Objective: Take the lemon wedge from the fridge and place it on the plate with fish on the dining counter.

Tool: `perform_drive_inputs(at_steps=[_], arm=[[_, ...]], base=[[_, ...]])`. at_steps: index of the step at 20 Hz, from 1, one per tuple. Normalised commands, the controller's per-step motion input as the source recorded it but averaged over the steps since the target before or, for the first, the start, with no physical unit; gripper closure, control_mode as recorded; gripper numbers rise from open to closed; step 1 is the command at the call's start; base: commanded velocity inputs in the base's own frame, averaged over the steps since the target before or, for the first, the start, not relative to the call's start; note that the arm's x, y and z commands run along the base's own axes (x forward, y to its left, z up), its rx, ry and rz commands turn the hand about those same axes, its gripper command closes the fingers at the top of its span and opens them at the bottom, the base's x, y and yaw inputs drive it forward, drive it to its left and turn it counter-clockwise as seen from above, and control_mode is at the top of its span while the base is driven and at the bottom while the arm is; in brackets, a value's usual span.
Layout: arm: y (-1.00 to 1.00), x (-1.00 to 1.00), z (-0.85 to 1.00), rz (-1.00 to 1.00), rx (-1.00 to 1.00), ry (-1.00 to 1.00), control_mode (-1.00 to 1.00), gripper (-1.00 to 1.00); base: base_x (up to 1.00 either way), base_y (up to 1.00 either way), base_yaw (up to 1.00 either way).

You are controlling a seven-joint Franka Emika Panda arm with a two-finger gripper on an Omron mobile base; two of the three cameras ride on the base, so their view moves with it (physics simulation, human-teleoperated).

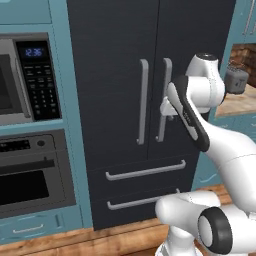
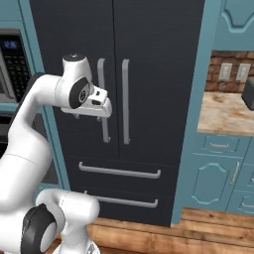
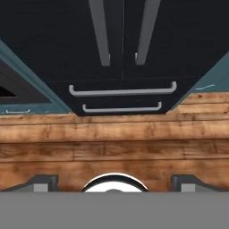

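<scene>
Navy fridge (image 1: 120, 60) shut; pincer (image 3: 114, 184) spread, empty.

Teal cabinetry (image 1: 60, 120) fills the wall to the left of the gripper, housing a steel microwave (image 1: 27, 80) with a lit keypad above a dark built-in oven (image 1: 35, 172). Off to the gripper's right, a beige mottled wall counter (image 2: 225, 114) sits on teal cabinets (image 2: 213, 178), backed by red brick (image 2: 230, 69) with two pale outlets (image 2: 226, 72). Below the gripper lies a warm wood-plank floor (image 3: 116, 143).
</scene>
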Motion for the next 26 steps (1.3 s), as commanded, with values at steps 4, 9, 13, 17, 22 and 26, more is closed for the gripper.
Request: perform_drive_inputs(at_steps=[4, 9, 13, 17, 22, 26], arm=[[0.0, 0.0, 0.0, 0.0, 0.0, 0.0, 1.0, -1.0], [0.0, -0.18, 0.01, 0.0, 0.0, -0.14, -1.0, -1.0], [0.02, 0.25, 0.11, 0.0, 0.0, -0.49, -1.0, -1.0], [0.33, 0.84, 0.01, 0.0, 0.02, -0.35, -1.0, -1.0], [0.43, 0.73, 0.0, -0.02, 0.07, -0.19, -1.0, -1.0], [0.03, 0.56, 0.0, -0.05, 0.0, 0.01, -1.0, -1.0]], base=[[-0.39, 0.0, 0.0], [0.0, 0.0, 0.0], [0.0, 0.0, 0.0], [0.0, 0.0, 0.0], [0.0, 0.0, 0.0], [0.0, 0.0, 0.0]])
